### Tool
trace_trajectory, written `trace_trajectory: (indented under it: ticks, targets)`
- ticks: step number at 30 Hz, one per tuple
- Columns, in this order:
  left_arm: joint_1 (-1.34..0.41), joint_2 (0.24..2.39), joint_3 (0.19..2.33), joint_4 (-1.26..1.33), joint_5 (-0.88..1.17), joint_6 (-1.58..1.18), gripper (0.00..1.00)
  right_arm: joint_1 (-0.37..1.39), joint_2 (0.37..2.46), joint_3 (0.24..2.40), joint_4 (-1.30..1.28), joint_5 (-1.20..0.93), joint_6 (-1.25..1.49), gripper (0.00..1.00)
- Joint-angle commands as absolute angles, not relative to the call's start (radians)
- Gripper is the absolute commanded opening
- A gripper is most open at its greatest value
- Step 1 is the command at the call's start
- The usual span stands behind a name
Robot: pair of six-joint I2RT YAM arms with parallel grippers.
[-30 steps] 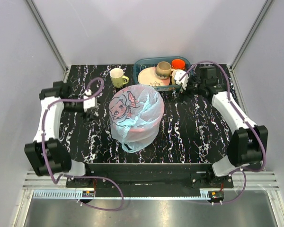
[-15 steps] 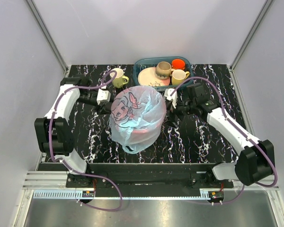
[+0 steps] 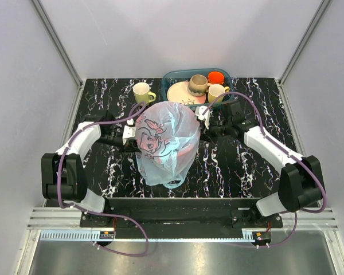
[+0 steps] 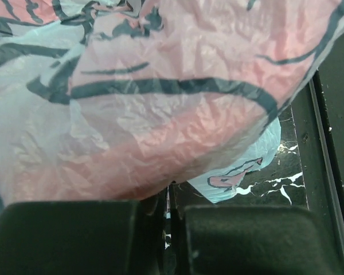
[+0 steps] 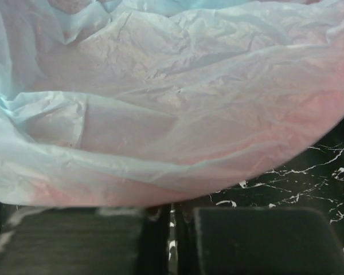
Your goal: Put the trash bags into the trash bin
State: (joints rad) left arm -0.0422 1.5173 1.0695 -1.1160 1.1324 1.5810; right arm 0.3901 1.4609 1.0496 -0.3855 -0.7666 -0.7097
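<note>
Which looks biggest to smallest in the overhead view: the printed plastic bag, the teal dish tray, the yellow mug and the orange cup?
1. printed plastic bag
2. teal dish tray
3. yellow mug
4. orange cup, though the cream mug partly hides it, so last place is unsure

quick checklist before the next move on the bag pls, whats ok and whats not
1. The left pincer is shut at the edge of the trash bag: ok.
2. Film caught between its pads: cannot tell.
3. The right pincer is fully shut on the bag: cannot tell; it is shut, but whether on film is unclear.
4. Bag centred over the bin: cannot tell; the bin is hidden beneath the film.
5. Bag pushed down inside the bin: not ok; it domes up over it.
6. The yellow mug and teal tray are apart from both arms: ok, though the tray sits close behind the right pincer.
</note>
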Motion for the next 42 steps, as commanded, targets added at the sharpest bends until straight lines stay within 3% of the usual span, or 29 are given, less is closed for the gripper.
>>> trace_trajectory:
  ticks: [1, 6, 7, 8, 9, 10, 11, 12, 16, 18, 21, 22, 24, 29, 33, 34, 35, 38, 42]
  targets:
    - [-0.046, 1.486, 1.031, -0.962, 1.158, 1.508, 0.02, 0.390, 1.439, 1.002, -0.256, -0.810, -0.675, 0.00]
    - [-0.043, 1.491, 1.000, -0.954, 1.126, 1.535, 0.01, 0.367, 1.430, 0.942, -0.284, -0.778, -0.761, 0.00]
    - [-0.041, 1.486, 0.999, -0.956, 1.123, 1.548, 0.02, 0.358, 1.414, 0.939, -0.302, -0.775, -0.776, 0.03]
    - [-0.038, 1.482, 1.000, -0.972, 1.121, 1.554, 0.06, 0.348, 1.405, 0.940, -0.352, -0.763, -0.793, 0.15]
    - [-0.032, 1.474, 1.012, -0.989, 1.120, 1.560, 0.19, 0.322, 1.394, 0.946, -0.386, -0.761, -0.831, 0.41]
    - [-0.026, 1.462, 1.028, -1.040, 1.127, 1.575, 0.30, 0.305, 1.372, 0.962, -0.418, -0.759, -0.850, 0.49]
    - [-0.002, 1.457, 1.043, -1.076, 1.138, 1.588, 0.49, 0.292, 1.359, 0.972, -0.481, -0.758, -0.863, 0.56]
    - [0.021, 1.454, 1.084, -1.127, 1.147, 1.664, 0.55, 0.270, 1.345, 0.982, -0.517, -0.756, -0.885, 0.70]
    - [0.121, 1.463, 1.198, -1.449, 1.173, 1.867, 0.82, 0.264, 1.302, 1.061, -0.673, -0.739, -0.917, 0.87]
    - [0.132, 1.460, 1.241, -1.485, 1.186, 1.853, 0.95, 0.265, 1.304, 1.083, -0.693, -0.791, -0.856, 0.93]
    - [0.132, 1.436, 1.253, -1.389, 1.250, 1.695, 0.97, 0.282, 1.318, 1.100, -0.597, -0.854, -0.705, 0.97]
    - [0.127, 1.428, 1.238, -1.226, 1.279, 1.605, 0.97, 0.287, 1.327, 1.088, -0.560, -0.867, -0.690, 0.98]
    - [0.115, 1.402, 1.180, -1.067, 1.287, 1.421, 0.97, 0.296, 1.341, 1.077, -0.487, -0.914, -0.683, 1.00]
    - [0.031, 1.399, 1.100, -0.770, 1.258, 1.269, 0.93, 0.310, 1.371, 1.014, -0.318, -0.959, -0.670, 1.00]
    - [0.005, 1.424, 1.088, -0.724, 1.259, 1.244, 0.80, 0.327, 1.388, 1.003, -0.295, -0.974, -0.712, 0.97]
    - [0.005, 1.422, 1.082, -0.716, 1.270, 1.246, 0.75, 0.330, 1.391, 1.000, -0.285, -0.986, -0.713, 0.97]
    - [0.006, 1.422, 1.075, -0.713, 1.270, 1.250, 0.58, 0.331, 1.393, 1.000, -0.284, -0.989, -0.712, 0.96]
    - [0.006, 1.419, 1.049, -0.713, 1.262, 1.259, 0.28, 0.345, 1.401, 1.000, -0.273, -0.999, -0.712, 0.87]
    - [0.005, 1.408, 1.028, -0.724, 1.256, 1.284, 0.02, 0.350, 1.402, 0.991, -0.255, -0.999, -0.704, 0.64]
